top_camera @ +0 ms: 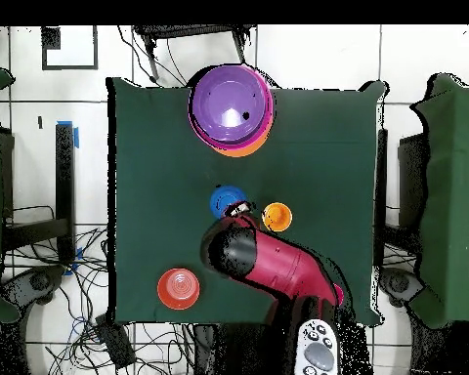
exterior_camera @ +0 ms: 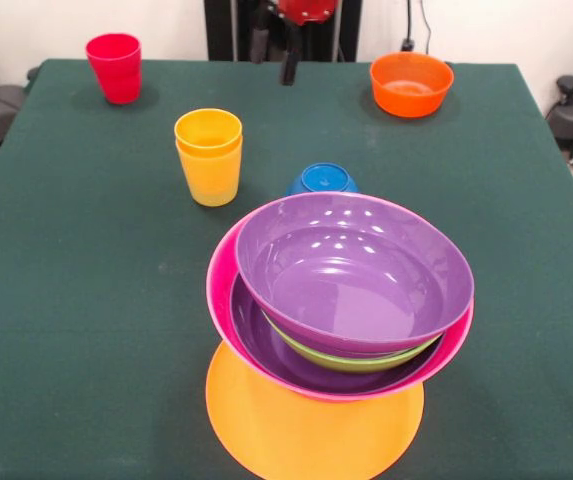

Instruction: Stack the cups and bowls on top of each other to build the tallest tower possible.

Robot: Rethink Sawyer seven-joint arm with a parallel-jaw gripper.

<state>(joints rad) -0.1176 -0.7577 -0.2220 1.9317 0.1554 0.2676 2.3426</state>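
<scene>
Tower (exterior_camera: 341, 300): purple bowl (exterior_camera: 356, 268) on top, tilted. Yellow cups (exterior_camera: 209, 155) nested, blue bowl (exterior_camera: 322, 180) just behind tower. Jaws: spread.

green table (exterior_camera: 66, 300), floor cables (top_camera: 131, 337)

In the overhead view we see the red and black jointed metal arm (top_camera: 268, 269) reaching up from the bottom edge on a slant, its rounded black elbow casing at about the middle of the picture and its red link running back down to the right. In the front view we see only a red housing and dark hanging parts at the top edge, with one slim black end effector (exterior_camera: 289, 62) pointing down above the far rim of the worktop. It is open.
</scene>
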